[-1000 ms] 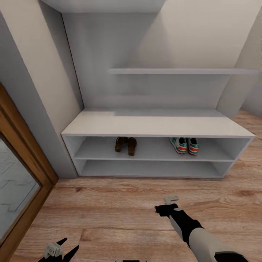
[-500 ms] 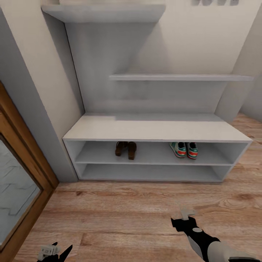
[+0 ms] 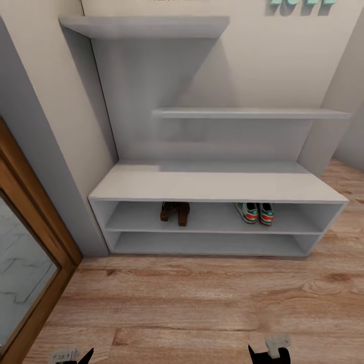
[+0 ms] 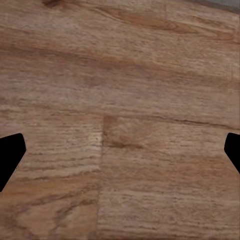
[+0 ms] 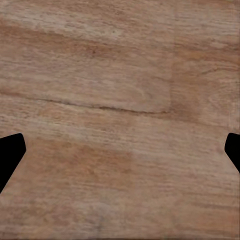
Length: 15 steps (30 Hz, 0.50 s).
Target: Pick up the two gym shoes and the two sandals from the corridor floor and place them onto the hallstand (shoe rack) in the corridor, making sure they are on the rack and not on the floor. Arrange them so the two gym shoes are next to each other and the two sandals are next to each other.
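The pale grey hallstand (image 3: 217, 186) stands against the wall ahead. On its upper open shelf the two brown sandals (image 3: 175, 212) sit side by side at the left. The two white gym shoes (image 3: 255, 212) with green stripes sit together further right on the same shelf. My left gripper (image 4: 120, 150) hangs open over bare wood floor, its black fingertips (image 4: 10, 155) wide apart. My right gripper (image 5: 120, 150) is open too, above the planks, with nothing between its fingers (image 5: 10, 152). Both grippers peek in at the head view's lower edge, left (image 3: 71, 356) and right (image 3: 270, 351).
Stepped wall shelves (image 3: 247, 113) rise above the bench. A wood-framed glass door (image 3: 25, 263) stands at the left beside a grey wall post. Wood-plank corridor floor (image 3: 192, 303) stretches between me and the rack. Teal letters (image 3: 302, 2) hang on the wall at top right.
The head view has tilted up and pulled back. My right arm has drawn back toward the lower edge of the view, and the left gripper has sunk lower too. The shoes have stayed put.
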Tool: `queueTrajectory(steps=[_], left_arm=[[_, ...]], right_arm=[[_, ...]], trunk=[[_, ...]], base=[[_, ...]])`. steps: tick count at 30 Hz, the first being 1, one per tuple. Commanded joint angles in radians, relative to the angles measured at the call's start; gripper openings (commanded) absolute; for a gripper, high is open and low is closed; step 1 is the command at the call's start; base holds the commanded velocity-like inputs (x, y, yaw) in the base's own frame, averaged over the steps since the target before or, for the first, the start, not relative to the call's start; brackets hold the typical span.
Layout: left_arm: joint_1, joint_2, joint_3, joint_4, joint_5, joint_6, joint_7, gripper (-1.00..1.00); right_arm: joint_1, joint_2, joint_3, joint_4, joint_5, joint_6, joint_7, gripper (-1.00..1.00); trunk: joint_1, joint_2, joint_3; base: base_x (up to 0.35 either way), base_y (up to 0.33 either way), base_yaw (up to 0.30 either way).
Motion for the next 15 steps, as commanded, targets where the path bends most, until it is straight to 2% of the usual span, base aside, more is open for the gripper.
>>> queueTrajectory(steps=[1,5,15], left_arm=[[-0.001,-0.001,0.009,0.005,-0.005,-0.003,0.001,1.0],[-0.001,-0.002,0.013,0.01,-0.004,-0.004,0.026,1.0],[-0.001,-0.006,0.01,0.013,-0.005,-0.003,0.064,1.0]], right_arm=[[0.011,-0.001,0.0,0.001,0.005,-0.033,0.006,1.0],[0.036,-0.002,0.0,0.002,0.003,-0.08,0.014,1.0],[0.053,0.005,0.0,0.002,0.002,-0.092,0.011,1.0]], trunk=[[-0.004,0.007,0.002],[-0.019,0.035,0.015],[-0.058,0.105,0.046]], base=[[0.0,0.0,0.0],[0.0,0.0,0.0],[0.0,0.0,0.0]])
